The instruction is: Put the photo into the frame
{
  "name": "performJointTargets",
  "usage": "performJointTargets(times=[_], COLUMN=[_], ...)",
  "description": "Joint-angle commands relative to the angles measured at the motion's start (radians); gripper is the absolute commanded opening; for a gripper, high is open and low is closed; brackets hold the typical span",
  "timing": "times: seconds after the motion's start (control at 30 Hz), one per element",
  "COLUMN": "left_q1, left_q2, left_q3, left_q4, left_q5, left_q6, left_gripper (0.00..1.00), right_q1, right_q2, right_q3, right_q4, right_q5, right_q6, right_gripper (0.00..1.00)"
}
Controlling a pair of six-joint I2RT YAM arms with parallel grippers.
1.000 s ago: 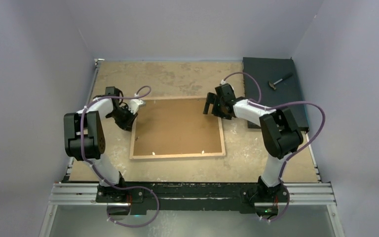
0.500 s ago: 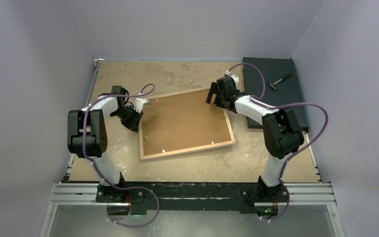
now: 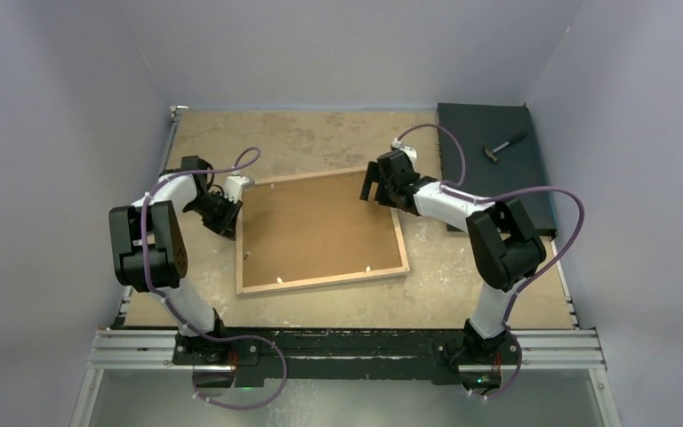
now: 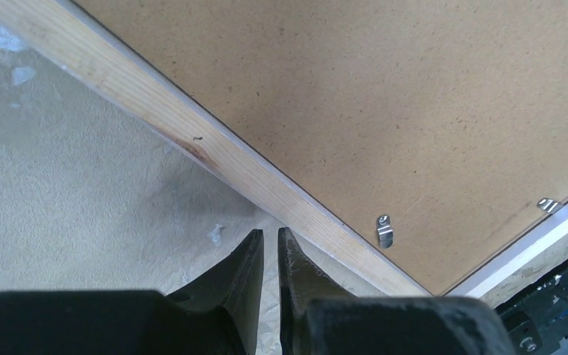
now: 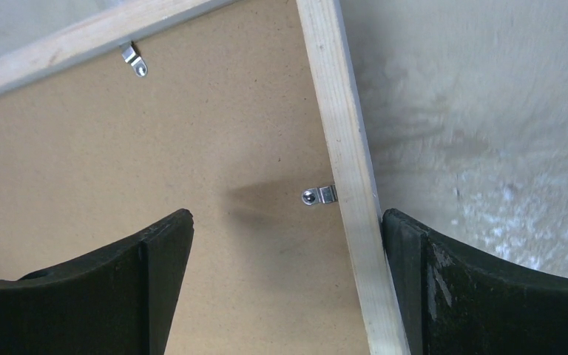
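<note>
The frame lies face down on the table, slightly skewed, with the brown backing board in it under small metal clips. The photo is hidden. My left gripper is shut and empty, with its tips on the table just outside the frame's left wooden edge. My right gripper is open over the far right corner. It straddles the right wooden edge: one finger is over the board, and the other finger is against the outer side.
A black slab with a small hammer on it lies at the far right, close behind the right arm. Grey walls enclose the table on three sides. A metal rail runs along the near edge.
The frame lay square, then swung counterclockwise and slid right. It has now slid back left, still slightly skewed. Both grippers moved with it and kept their states.
</note>
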Motion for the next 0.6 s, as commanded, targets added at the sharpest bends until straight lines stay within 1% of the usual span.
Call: performJointTargets(times=[0.0,0.17,0.27,0.33,0.43,0.57], left_q1=[-0.033,-0.033,-0.033,-0.033,-0.033,-0.033], left_q2=[-0.001,0.026,0.023,0.018,0.008,-0.003], left_q3=[-0.015,-0.014,-0.015,-0.015,-0.015,-0.022], left_q4=[0.054,0.071,0.068,0.060,0.038,0.029], left_q5=[0.160,0.165,0.165,0.166,0.175,0.185], left_q6=[-0.008,-0.016,-0.013,-0.010,0.001,0.011], left_gripper=[0.12,0.12,0.12,0.12,0.12,0.12], right_q1=[0.027,0.004,-0.015,-0.022,-0.021,-0.022], right_q2=[-0.020,0.014,0.021,0.015,-0.015,-0.061], right_q3=[-0.040,-0.056,-0.059,-0.038,0.000,-0.007], right_q4=[0.110,0.114,0.099,0.057,-0.018,-0.047], right_q5=[-0.188,-0.219,-0.206,-0.148,-0.002,0.072], right_q6=[0.095,0.096,0.086,0.060,-0.003,-0.040], right_gripper=[0.99,0.99,0.99,0.99,0.99,0.99])
